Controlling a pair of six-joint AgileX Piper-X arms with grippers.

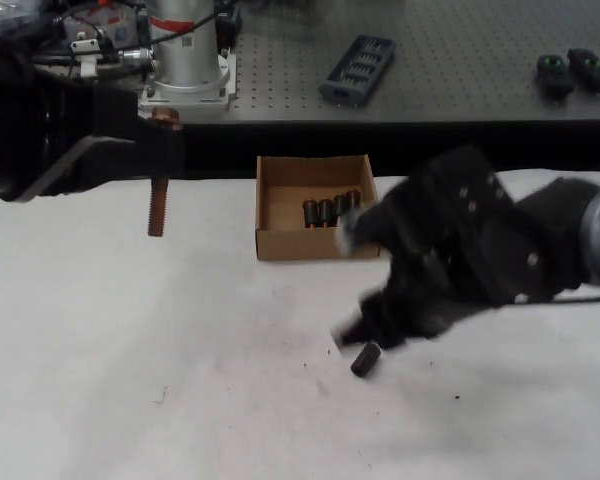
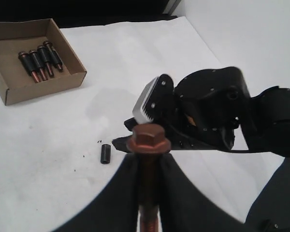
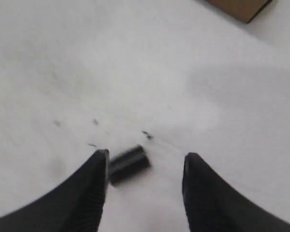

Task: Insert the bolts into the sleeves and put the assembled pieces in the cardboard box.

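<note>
Observed left hand (image 2: 148, 163) clamped on the shank of a copper bolt (image 2: 148, 139), hex head uppermost and clear of the fingers. In the high view, saw this bolt held upright, head up, threads down, over the white surface (image 1: 130, 390) and well to the left of the box (image 1: 270, 246). Noted right hand (image 3: 145, 162) low over the surface, fingers (image 3: 94, 193) spread wide, gripping nothing. Located a black sleeve (image 3: 129, 164) lying on its side on the surface below those fingers, not yet between them. Noted a few dark specks on the surface just beside the sleeve. Placed the sleeve nearer the camera than the box in the high view, apart from it, and well apart from the bolt. Found the box open-topped at the far edge of the white surface. Counted four assembled pieces (image 2: 38, 60) in the box, lying side by side toward its right side, copper ends showing. Behind the box, noted a dark perforated board (image 1: 460, 50) carrying a black rack (image 1: 357, 68) and a silver post (image 1: 185, 50).
</note>
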